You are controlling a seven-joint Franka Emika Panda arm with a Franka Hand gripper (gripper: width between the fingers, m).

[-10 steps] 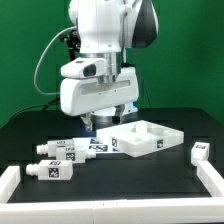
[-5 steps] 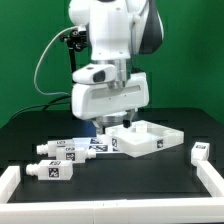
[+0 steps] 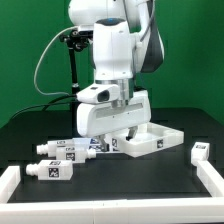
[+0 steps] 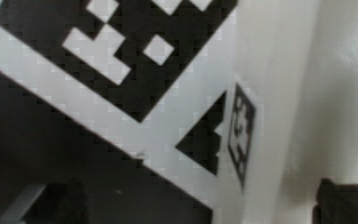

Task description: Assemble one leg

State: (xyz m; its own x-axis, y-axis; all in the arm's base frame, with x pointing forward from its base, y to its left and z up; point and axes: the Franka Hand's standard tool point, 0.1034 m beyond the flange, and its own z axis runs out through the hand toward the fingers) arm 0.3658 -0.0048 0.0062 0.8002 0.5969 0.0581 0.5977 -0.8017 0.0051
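Note:
The large white tray-shaped part (image 3: 152, 138) lies mid-table. My gripper (image 3: 117, 140) is low at its left end, with both fingers showing below the hand. In the wrist view the tray's white wall (image 4: 291, 70) and its small black-and-white tag are at the right, very close. My gripper (image 4: 197, 205) is open, with one dark finger (image 4: 51, 200) on each side of the wall; I cannot tell if they touch it. Three small white legs with tags lie at the exterior view's left (image 3: 62, 150), (image 3: 52, 170), (image 3: 97, 146). Another leg (image 3: 201, 152) lies at the right.
White border rails stand at the table's front left (image 3: 10, 180) and front right (image 3: 212, 178). A dark stand with cables (image 3: 72, 60) rises behind the arm, before a green backdrop.
The arm has moved down and toward the exterior view's right, bringing the hand low over the tray's left end. The parts have not moved.

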